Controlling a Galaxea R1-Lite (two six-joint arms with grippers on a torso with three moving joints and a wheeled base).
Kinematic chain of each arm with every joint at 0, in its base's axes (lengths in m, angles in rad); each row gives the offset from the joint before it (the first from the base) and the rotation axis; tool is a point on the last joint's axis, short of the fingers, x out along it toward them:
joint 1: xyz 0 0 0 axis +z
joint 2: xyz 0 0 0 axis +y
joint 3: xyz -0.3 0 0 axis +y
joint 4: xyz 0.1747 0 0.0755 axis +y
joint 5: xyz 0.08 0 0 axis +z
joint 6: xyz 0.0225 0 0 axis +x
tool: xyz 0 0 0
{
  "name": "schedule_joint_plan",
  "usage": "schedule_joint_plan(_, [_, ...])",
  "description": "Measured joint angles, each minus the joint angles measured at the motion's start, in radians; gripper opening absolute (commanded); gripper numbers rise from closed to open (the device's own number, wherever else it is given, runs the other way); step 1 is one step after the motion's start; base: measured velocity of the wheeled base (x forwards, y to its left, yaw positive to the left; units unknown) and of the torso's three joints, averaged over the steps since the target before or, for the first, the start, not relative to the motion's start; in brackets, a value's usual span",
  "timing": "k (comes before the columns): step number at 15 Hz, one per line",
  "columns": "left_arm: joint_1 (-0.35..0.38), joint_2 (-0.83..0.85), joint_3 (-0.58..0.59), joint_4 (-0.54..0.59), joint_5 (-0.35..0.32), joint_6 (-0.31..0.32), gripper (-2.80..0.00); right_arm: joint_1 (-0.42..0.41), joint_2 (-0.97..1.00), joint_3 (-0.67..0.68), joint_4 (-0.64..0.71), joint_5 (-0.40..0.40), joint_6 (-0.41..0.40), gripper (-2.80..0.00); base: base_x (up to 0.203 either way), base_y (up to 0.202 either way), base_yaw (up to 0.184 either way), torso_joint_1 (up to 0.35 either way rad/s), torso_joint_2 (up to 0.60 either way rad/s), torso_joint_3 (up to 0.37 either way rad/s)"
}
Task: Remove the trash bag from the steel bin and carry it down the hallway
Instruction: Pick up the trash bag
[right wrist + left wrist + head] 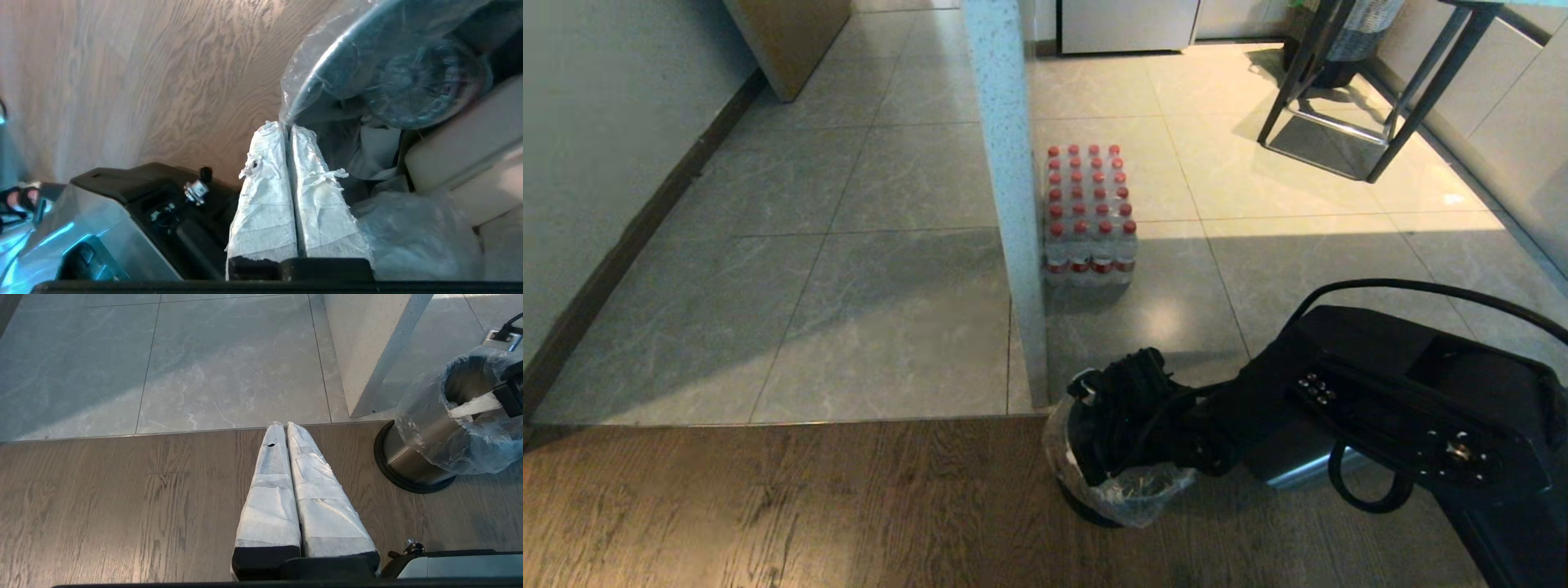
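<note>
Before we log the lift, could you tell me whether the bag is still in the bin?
In: the trash bag still drapes over the upright steel bin.

Bottle pack [1089, 214] sits mid-frame on the tiles, tight against the speckled pillar [1011, 180]; black stool frame [1364, 106] upper right; wood floor [768, 498] along the bottom.

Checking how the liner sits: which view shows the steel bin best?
The left wrist view: the steel bin shows wall, base and bag-draped rim. In the head view the right arm hides most of it; the right wrist view shows only its rim.
</note>
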Motion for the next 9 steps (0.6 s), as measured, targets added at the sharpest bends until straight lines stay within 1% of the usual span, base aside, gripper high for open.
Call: schedule_joint_plan(9, [0.0, 0.0, 0.0, 0.0, 0.0, 0.001, -2.8, -0.012, -0.045, 0.018, 0.014, -0.003, -0.002, -2.8, 0.0, 0.0, 0.0, 0.0, 0.0, 0.0])
